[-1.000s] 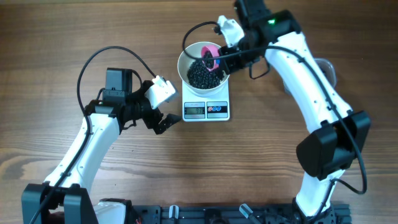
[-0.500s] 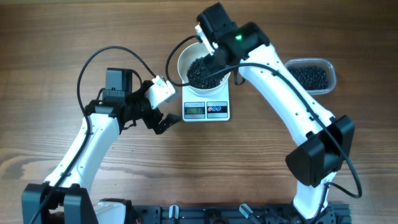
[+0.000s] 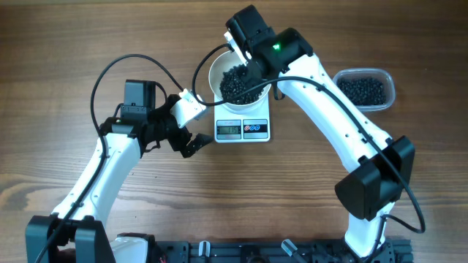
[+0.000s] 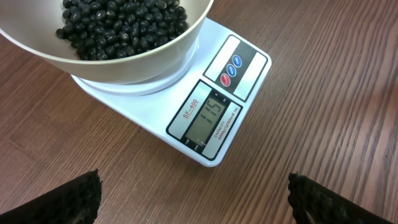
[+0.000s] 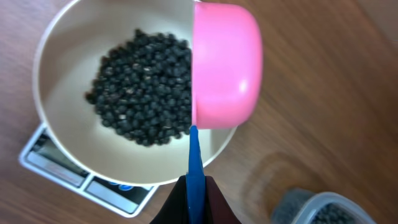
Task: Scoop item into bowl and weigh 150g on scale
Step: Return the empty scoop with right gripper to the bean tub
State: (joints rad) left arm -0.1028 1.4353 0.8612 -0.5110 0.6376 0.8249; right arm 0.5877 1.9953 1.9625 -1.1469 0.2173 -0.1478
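Right wrist alone shows the right claw pinching the pink scoop over the bowl; left claw wide.

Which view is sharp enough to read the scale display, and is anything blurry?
Left wrist: the scale display is sharp, no glare; the fingertips at the bottom corners are dark and soft. Right wrist: bowl and scoop clear, container at lower right out of focus. Overhead: even light, display too small to read.

Wood-grain worktop. Resting directly on it: a white scale at centre, and a clear container of black beans, well apart to its right.
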